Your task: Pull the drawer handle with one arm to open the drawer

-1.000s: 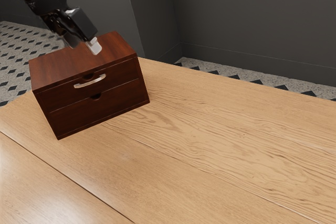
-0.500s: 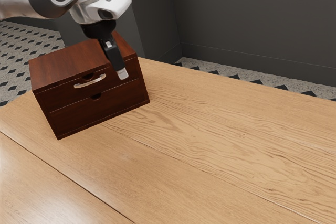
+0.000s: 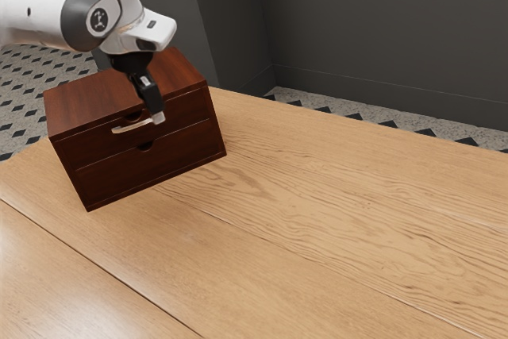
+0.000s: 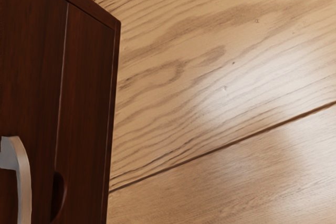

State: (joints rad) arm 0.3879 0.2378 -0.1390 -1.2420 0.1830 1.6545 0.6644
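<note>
Because the drawer handle (image 3: 135, 123) looks like a rigid, slick metal bow on the upper front of the wooden cabinet (image 3: 95, 97), take it across its middle; the drawer should slide lightly. The gripper (image 3: 157, 117), spread or closed cannot be told, sits at the handle's end, having come from nearer the cabinet's corner.
</note>
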